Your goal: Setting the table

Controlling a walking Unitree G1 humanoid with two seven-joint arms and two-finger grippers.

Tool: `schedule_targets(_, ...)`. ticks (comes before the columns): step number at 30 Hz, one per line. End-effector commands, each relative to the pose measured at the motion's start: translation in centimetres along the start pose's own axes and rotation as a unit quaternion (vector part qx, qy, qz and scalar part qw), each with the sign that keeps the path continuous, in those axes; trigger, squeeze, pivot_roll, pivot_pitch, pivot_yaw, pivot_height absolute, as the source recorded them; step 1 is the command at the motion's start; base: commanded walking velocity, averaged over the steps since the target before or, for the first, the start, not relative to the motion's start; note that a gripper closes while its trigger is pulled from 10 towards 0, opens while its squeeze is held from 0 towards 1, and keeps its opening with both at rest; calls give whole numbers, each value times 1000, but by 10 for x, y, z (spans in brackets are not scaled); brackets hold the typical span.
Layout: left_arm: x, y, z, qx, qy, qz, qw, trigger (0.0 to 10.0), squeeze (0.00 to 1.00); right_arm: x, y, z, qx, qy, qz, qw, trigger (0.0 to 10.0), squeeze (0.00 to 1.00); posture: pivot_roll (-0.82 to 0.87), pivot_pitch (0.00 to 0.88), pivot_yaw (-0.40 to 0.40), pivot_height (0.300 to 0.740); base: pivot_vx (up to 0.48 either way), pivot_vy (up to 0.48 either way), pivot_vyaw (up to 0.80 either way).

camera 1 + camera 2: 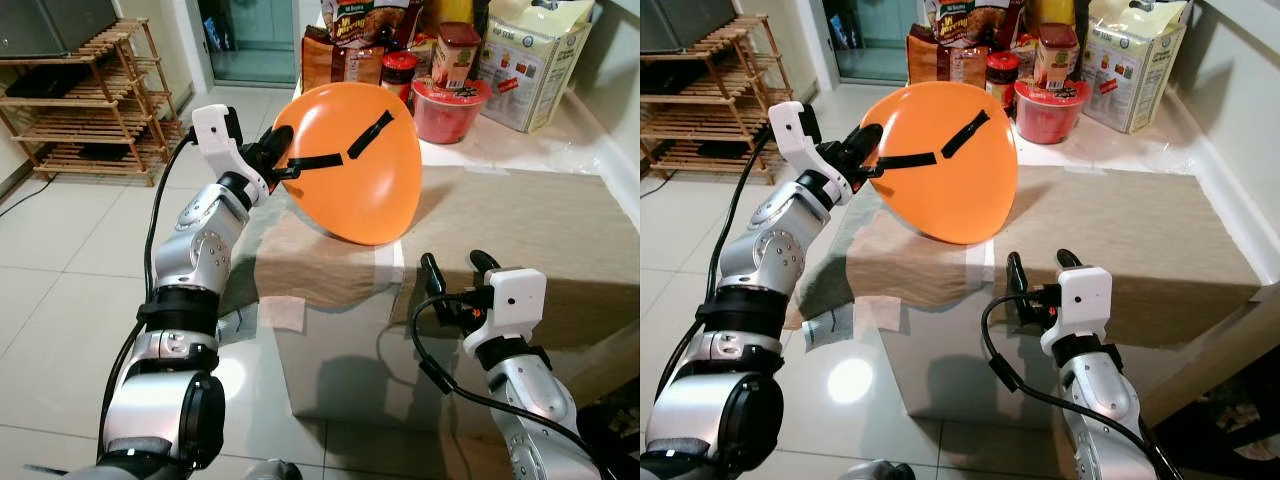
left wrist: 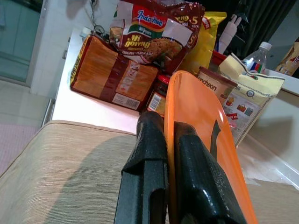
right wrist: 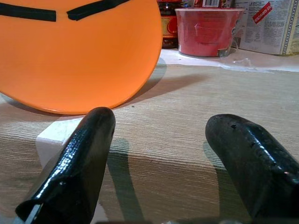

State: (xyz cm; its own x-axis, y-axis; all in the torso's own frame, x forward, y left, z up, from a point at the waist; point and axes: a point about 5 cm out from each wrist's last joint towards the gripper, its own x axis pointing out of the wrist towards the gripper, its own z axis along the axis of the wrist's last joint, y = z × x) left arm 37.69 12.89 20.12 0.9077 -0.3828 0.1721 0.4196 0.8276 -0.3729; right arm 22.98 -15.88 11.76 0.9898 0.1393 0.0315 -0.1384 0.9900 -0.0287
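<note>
My left tool (image 1: 283, 163) clamps the round orange plastic plate (image 1: 350, 160) by its rim, tilted over the worktop's (image 1: 520, 230) near-left corner for set-down; right tool (image 1: 456, 272) apart, idle.

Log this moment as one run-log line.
left hand: shut on orange plate, held tilted over table's beige cloth | right hand: open, empty, at table's near edge | plate not yet set down

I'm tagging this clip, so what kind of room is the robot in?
Probably a home dining or kitchen corner: a cloth-covered table, noodle packets and a red tub at its far end, a wooden rack on tiled floor.
</note>
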Motion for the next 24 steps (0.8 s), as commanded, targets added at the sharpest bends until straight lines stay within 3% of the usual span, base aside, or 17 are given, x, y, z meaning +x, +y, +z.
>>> schedule_targets(1,-3,0,-13,39,35,8,999,0,0,1,1,-2,0,0,-2,1000,10000,0,58,0,57,740,0,0,0)
schedule_targets(6,-3,-3,-14,48,33,3,998,0,0,1,3,-3,2,1,0,1000,10000,0,59,0,56,740,0,0,0)
schedule_targets(11,-3,-4,-14,48,32,0,998,0,0,1,3,-3,3,3,1,1000,10000,0,58,0,58,740,-395,0,0)
schedule_targets(18,-2,-5,-14,49,32,-1,998,0,0,1,4,-4,4,4,1,1000,10000,0,57,0,61,740,0,0,0)
schedule_targets(24,-1,-4,-14,51,32,1,998,0,0,0,5,-5,5,5,1,1000,10000,0,57,0,60,740,-480,0,0)
